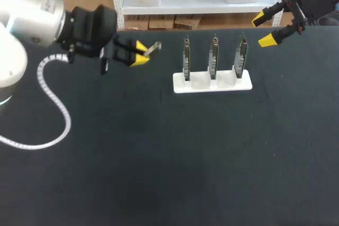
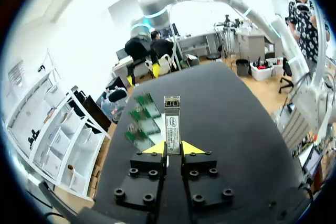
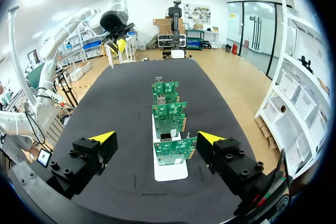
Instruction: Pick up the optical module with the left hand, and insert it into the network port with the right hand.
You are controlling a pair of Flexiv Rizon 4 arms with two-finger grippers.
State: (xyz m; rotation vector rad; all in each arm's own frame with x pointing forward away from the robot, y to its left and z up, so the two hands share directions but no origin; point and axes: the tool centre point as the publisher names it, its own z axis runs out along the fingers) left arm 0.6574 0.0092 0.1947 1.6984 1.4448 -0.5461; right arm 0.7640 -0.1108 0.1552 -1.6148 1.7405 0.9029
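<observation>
The silver, white-labelled optical module (image 2: 172, 124) is clamped between the left gripper's (image 2: 172, 149) yellow tips, raised at ten o'clock. Network ports (image 3: 165, 136) are carried on three upright green boards (image 1: 213, 56) in a white rack (image 1: 212, 84) at twelve o'clock.

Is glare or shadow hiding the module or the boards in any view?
Head view: no glare; the optical module stands out pale against the dark table, which shows hardly any shadow. Left wrist view: bright room light beyond the table, yet the module in the left gripper is evenly lit. Right wrist view: the boards are evenly lit.
</observation>
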